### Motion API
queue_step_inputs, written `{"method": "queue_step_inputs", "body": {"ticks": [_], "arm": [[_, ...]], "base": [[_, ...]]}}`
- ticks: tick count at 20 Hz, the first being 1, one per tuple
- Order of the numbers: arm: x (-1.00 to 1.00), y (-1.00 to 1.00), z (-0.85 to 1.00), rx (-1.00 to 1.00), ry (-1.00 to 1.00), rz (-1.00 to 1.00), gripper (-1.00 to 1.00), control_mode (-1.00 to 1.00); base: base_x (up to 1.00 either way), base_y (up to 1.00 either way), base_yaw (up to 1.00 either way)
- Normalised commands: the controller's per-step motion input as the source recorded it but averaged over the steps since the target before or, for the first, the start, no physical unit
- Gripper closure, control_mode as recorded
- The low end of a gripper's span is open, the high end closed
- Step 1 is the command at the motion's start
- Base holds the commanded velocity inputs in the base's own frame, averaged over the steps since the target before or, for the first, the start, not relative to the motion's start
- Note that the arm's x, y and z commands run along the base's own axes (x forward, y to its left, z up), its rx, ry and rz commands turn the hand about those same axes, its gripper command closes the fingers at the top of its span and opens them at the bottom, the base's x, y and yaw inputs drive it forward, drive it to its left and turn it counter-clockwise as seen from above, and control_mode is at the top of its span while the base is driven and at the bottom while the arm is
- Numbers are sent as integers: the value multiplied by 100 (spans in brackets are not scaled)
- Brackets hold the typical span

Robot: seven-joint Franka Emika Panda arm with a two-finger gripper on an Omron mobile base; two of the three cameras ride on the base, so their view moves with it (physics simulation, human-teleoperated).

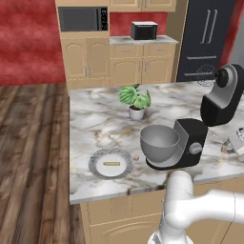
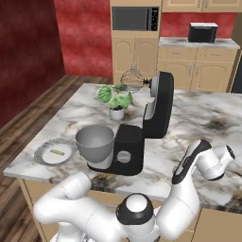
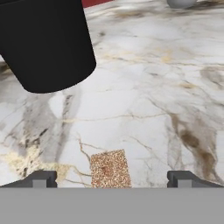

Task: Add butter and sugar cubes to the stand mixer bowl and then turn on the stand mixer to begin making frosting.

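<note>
The butter (image 1: 111,163) lies on a white plate (image 1: 96,167) at the counter's front left. One sugar cube (image 1: 136,157) sits between that plate and the grey stand mixer bowl (image 1: 159,141). The bowl rests on the black stand mixer (image 1: 191,143), whose head (image 1: 223,97) is tilted up and back. Right of the mixer, my gripper (image 1: 232,147) hangs low over the counter beside another tan cube (image 1: 223,148). In the hand view this speckled cube (image 3: 110,168) lies on the marble between my wide-apart fingertips (image 3: 41,178); the gripper (image 3: 111,179) is open and holds nothing.
A potted plant (image 1: 136,102) stands behind the bowl. The mixer's wire whisk (image 1: 206,75) sticks out from the raised head. The black head (image 3: 43,43) looms close at the hand view's upper left. The counter's front edge (image 1: 143,190) runs just before the plate.
</note>
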Motion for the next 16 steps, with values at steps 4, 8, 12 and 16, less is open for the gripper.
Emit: {"method": "queue_step_inputs", "body": {"ticks": [4,8,12,16], "arm": [[0,0,-1,0,0,0,-100,-100],[0,0,-9,0,0,0,-100,-100],[0,2,-13,0,0,0,-100,-100],[0,5,-16,0,0,0,-100,-100]], "base": [[0,0,0],[0,0,0],[0,0,0],[0,0,0]]}}
